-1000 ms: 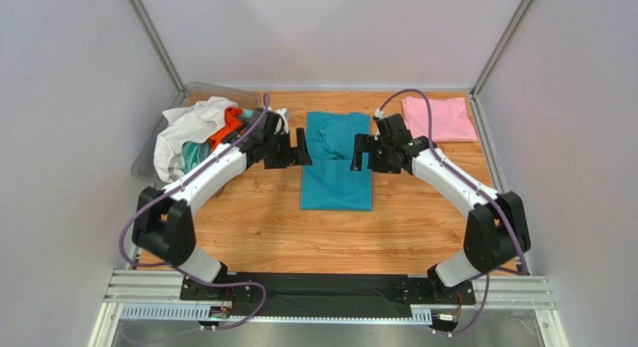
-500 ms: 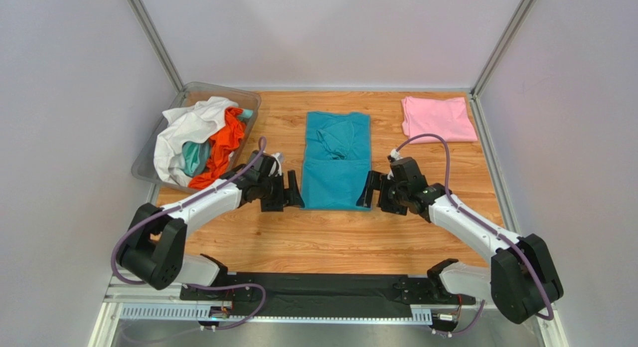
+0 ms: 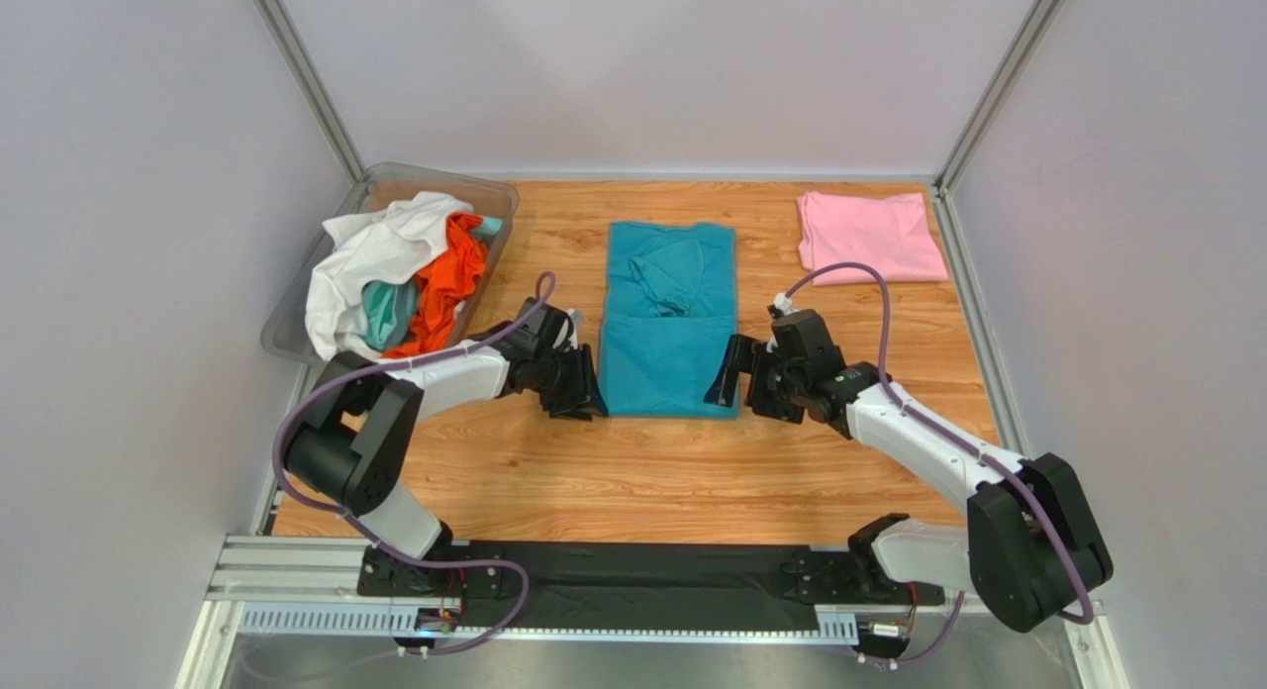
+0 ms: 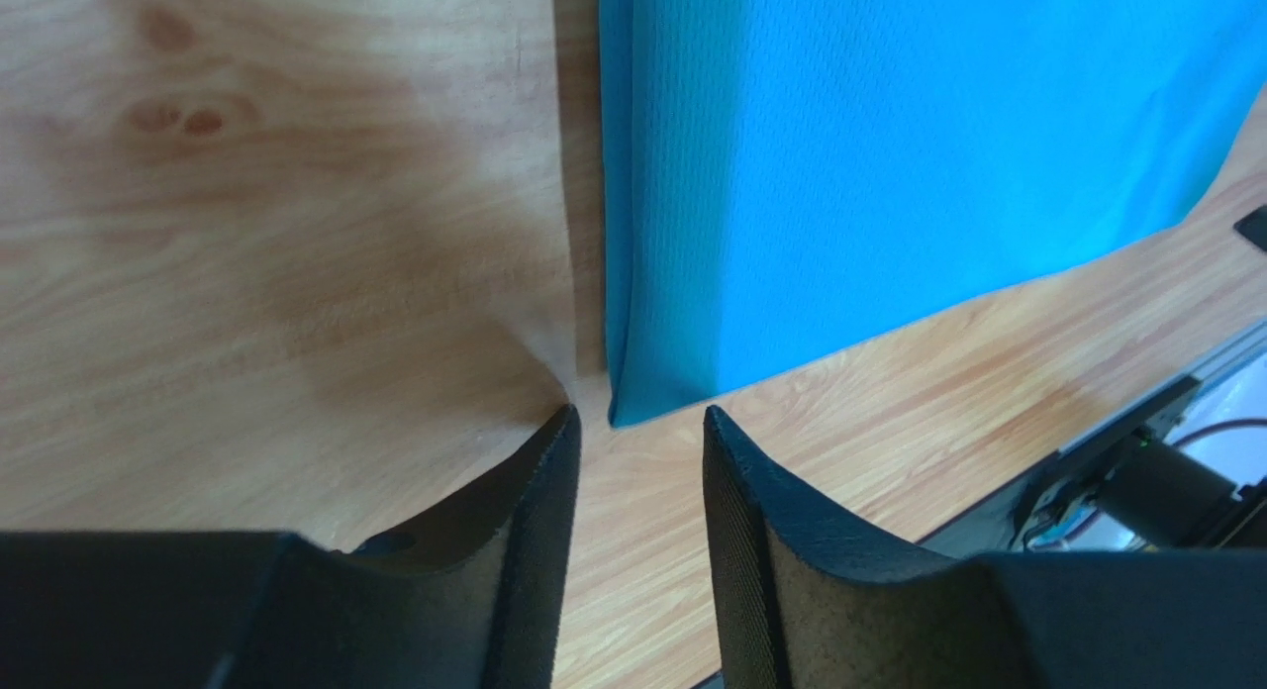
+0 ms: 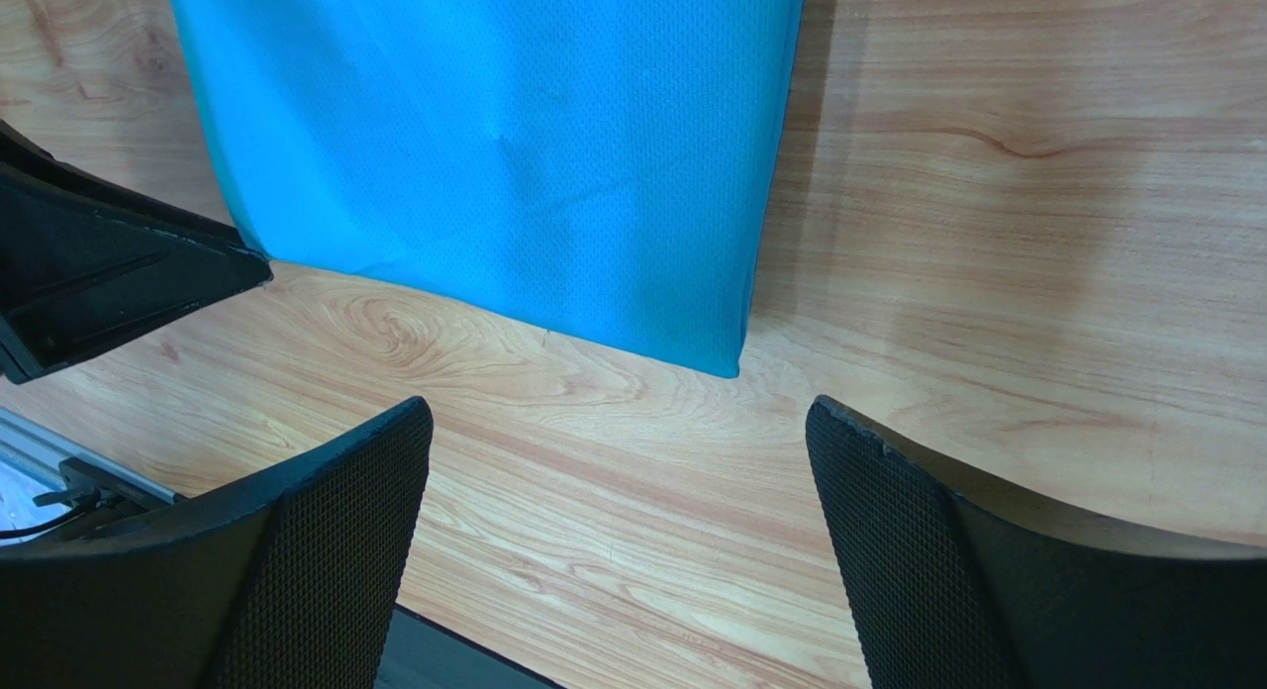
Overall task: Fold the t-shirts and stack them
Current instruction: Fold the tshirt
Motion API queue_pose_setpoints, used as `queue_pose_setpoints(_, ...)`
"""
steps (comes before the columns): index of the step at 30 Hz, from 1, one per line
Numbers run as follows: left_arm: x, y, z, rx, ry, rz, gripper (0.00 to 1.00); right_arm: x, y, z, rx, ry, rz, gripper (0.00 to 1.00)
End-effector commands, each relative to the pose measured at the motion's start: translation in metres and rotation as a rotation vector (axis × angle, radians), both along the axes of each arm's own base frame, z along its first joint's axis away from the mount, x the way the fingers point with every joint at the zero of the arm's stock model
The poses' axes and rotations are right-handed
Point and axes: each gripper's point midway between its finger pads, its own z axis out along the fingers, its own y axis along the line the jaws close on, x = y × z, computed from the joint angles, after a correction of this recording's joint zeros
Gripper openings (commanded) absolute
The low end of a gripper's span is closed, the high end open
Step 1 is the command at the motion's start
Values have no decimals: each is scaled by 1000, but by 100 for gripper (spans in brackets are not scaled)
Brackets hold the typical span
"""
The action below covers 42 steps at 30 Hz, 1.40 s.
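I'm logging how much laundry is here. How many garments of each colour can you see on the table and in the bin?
teal-blue t-shirt: 1
pink t-shirt: 1
white garment: 1
orange garment: 1
light aqua garment: 1
Total: 5 visible; the pile in the bin may hide more.

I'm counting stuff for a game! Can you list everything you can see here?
teal t-shirt: 1, teal-blue, partly folded, middle of table
pink t-shirt: 1, pale pink, folded, far right corner
heaped t-shirts: white, orange and aqua, count unclear, in bin
bin: 1, clear, far left
table: 1, wood
left gripper: 1, black, at teal shirt's near left corner, narrow gap
right gripper: 1, black, at its near right corner, wide open
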Motion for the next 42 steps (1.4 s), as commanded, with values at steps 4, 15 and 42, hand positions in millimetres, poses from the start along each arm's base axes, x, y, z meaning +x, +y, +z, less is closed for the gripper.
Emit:
queue_pose_setpoints(4, 16, -7, -9, 17, -11, -7, 33, 6, 0, -3, -1, -17, -12, 96)
queue_pose_setpoints(15, 8, -3, -9, 27, -13, -23, 0, 8, 3, -21, -41, 34, 30, 76)
queue_pose_setpoints(42, -21, 16, 23, 42, -102, -11, 0, -49, 19, -24, 10, 229, 262, 0)
